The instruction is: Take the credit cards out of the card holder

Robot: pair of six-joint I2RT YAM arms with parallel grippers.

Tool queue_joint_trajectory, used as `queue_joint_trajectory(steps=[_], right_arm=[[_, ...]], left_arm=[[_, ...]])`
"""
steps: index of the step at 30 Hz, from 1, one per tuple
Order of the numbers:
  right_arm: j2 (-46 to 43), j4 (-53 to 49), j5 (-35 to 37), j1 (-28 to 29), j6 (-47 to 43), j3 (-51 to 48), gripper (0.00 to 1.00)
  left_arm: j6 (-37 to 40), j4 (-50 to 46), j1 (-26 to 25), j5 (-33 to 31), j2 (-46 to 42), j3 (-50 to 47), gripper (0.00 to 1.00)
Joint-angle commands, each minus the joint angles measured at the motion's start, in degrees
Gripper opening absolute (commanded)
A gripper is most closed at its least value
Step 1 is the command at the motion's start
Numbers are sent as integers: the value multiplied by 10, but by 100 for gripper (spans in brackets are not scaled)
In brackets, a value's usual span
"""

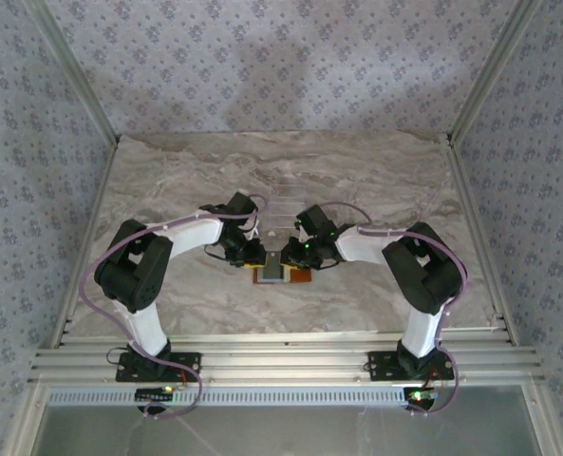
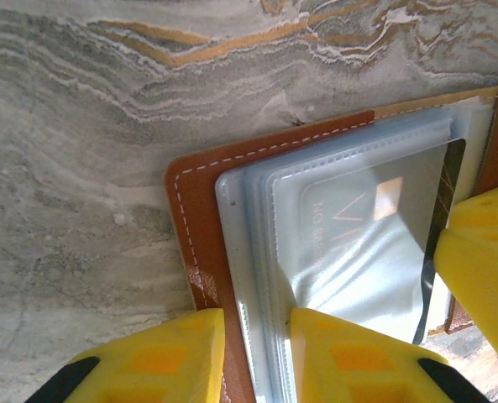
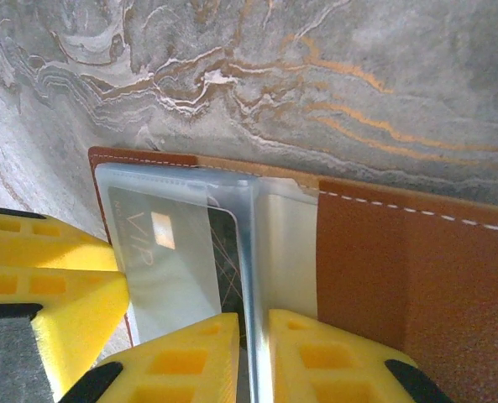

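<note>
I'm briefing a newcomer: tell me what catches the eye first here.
The left gripper and right gripper meet at the middle of the table on an open brown holder. Close up, yellow fingers pinch its clear sleeves, with a dark VIP card inside.

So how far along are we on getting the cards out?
Done: the card holder lies open on the table. In hand: the left gripper pinches its clear sleeves, and the right gripper looks clamped on a clear sleeve. Left: the dark card sits inside the sleeves; it is not out.
</note>
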Motion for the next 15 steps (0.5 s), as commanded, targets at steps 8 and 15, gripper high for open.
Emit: queue_joint_trajectory(steps=[8,15], right_arm=[[7,73,-39,-2,20,-32,18],[3,120,-71,-4,42,-44,18]], left_arm=[[6,-24,-4,-31,34,-16,25],[7,-25,-4,-33,40,-14,25]])
